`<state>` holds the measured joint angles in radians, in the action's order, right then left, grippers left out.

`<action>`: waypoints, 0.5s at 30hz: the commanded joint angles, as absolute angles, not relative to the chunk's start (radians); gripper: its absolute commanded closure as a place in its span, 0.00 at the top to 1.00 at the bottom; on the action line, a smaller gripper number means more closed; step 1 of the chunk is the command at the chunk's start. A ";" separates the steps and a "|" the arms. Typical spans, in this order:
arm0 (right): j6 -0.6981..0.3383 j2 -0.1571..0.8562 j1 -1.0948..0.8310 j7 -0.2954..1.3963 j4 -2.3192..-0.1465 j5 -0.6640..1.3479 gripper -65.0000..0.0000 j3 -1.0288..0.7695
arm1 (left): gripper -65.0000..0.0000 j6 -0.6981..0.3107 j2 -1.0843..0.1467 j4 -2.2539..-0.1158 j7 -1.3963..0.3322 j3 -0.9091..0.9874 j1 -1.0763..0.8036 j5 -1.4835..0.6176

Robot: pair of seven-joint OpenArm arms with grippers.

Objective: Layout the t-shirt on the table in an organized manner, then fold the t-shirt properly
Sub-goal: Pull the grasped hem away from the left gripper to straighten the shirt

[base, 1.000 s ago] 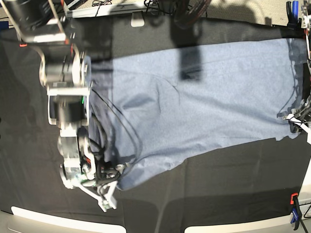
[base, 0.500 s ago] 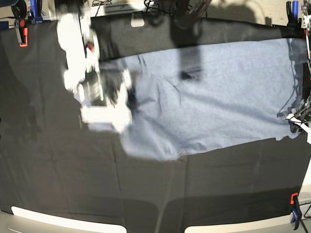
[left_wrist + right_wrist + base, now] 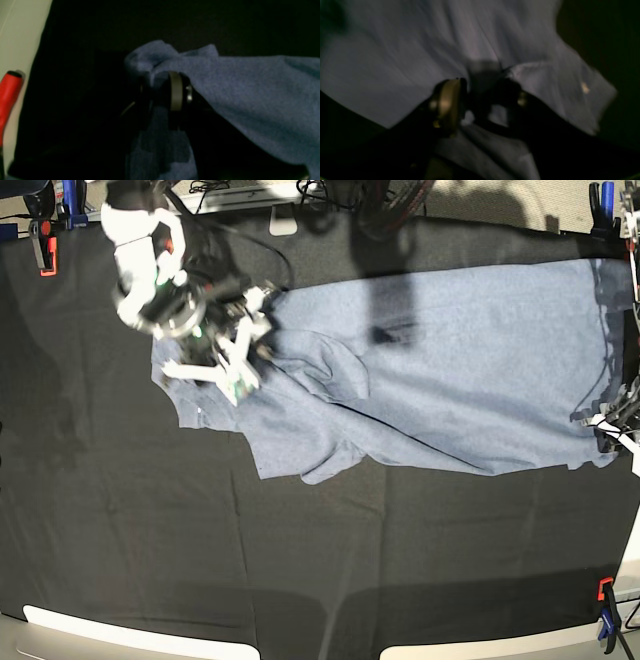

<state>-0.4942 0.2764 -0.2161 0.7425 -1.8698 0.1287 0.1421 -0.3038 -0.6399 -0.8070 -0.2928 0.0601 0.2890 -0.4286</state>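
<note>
Base view: wrinkled black table (image 3: pixel 120 510), t-shirt (image 3: pixel 470 380) spread across, clamps at corners.

The t-shirt (image 3: pixel 470 370) is soft, matt, heathered blue-grey cloth, creased where it bunches. The table (image 3: pixel 120 520) wears a matt black cloth, faintly wrinkled. A clamp (image 3: pixel 605 610) has glossy orange and blue plastic.
</note>
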 commanded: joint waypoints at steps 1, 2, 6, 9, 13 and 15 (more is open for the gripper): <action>-0.463 0.279 -0.183 0.738 -1.895 0.165 0.48 0.137 | 0.17 -0.304 -0.662 -0.822 -0.268 0.067 0.313 -0.438; -0.440 0.279 -0.158 0.757 -1.895 0.196 0.48 0.137 | 0.17 -0.304 -0.663 -0.822 -0.268 0.067 0.313 -0.438; -0.364 0.248 -0.064 0.810 -1.891 0.196 0.48 0.129 | 0.17 -0.304 -0.662 -0.822 -0.268 0.067 0.313 -0.439; -0.341 0.199 -0.008 0.812 -1.874 0.184 0.48 0.096 | 0.17 -0.304 -0.662 -0.822 -0.269 0.067 0.313 -0.438; -0.316 0.132 0.087 0.818 -1.766 0.183 0.48 0.049 | 0.17 -0.304 -0.662 -0.822 -0.270 0.067 0.313 -0.438; -0.316 0.111 0.142 0.830 -1.672 0.183 0.48 0.037 | 0.17 -0.304 -0.662 -0.822 -0.270 0.067 0.313 -0.438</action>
<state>-0.3141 0.1127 0.1249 0.8463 -1.6527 0.1772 0.0383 -0.3038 -0.6395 -0.8070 -0.2913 0.0601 0.2890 -0.4301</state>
